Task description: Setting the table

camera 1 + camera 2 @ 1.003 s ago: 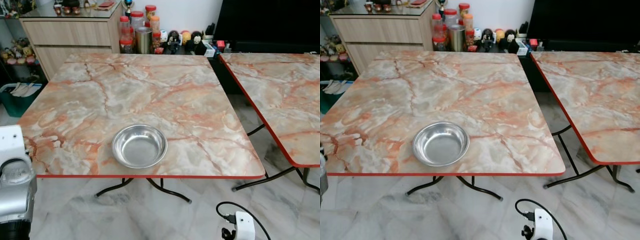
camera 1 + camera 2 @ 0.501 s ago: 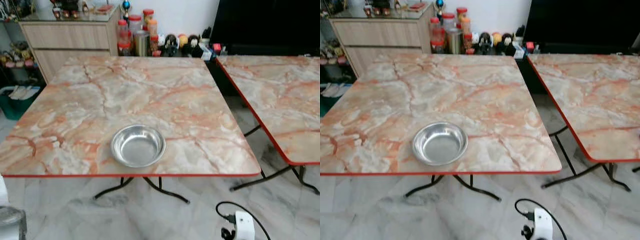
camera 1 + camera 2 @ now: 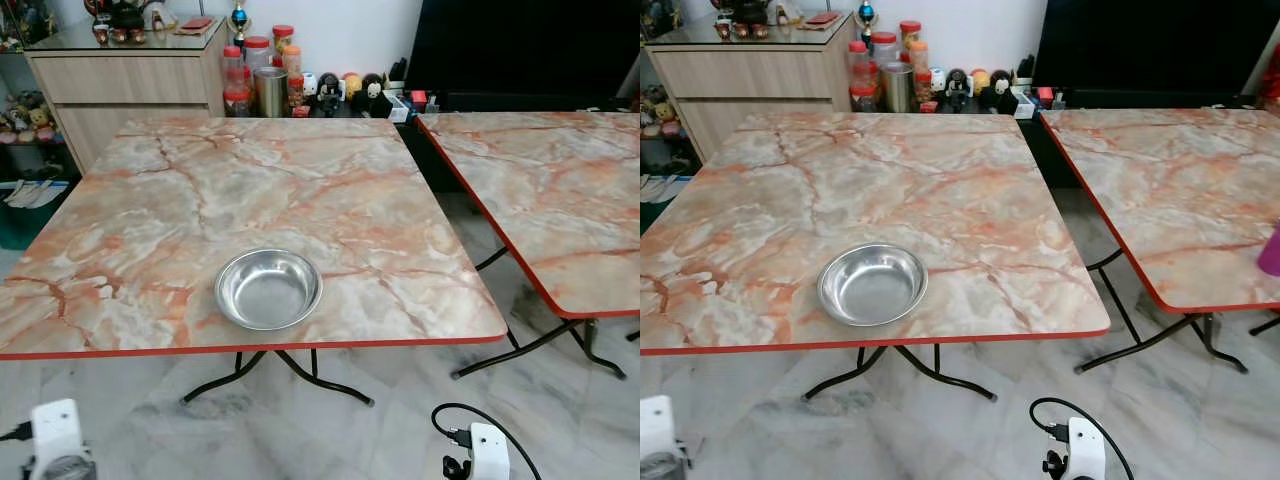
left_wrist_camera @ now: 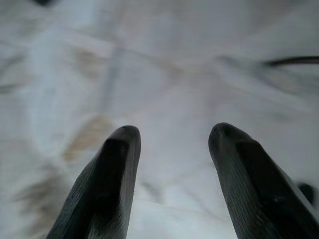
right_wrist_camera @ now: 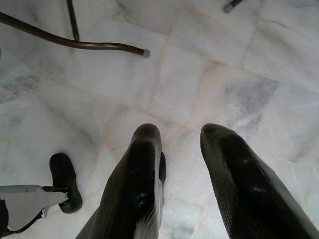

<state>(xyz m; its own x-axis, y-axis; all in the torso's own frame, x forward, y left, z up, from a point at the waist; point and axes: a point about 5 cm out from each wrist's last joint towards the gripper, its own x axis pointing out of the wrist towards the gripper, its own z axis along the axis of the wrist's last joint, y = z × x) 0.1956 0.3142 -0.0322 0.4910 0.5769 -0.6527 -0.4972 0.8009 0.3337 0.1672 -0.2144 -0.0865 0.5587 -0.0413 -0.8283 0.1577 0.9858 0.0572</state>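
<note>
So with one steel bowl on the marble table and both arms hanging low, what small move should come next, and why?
Probably a turn toward the second table on the robot's right. The steel bowl already sits near the front edge of the marble table, and both the left gripper and the right gripper are open and empty, pointing at the floor, so there is nothing to place yet.

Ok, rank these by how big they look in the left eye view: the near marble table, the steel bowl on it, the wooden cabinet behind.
1. Near marble table, by far the largest.
2. Wooden cabinet; it stands farther back, so its true size is unsure.
3. Steel bowl, smallest.
</note>
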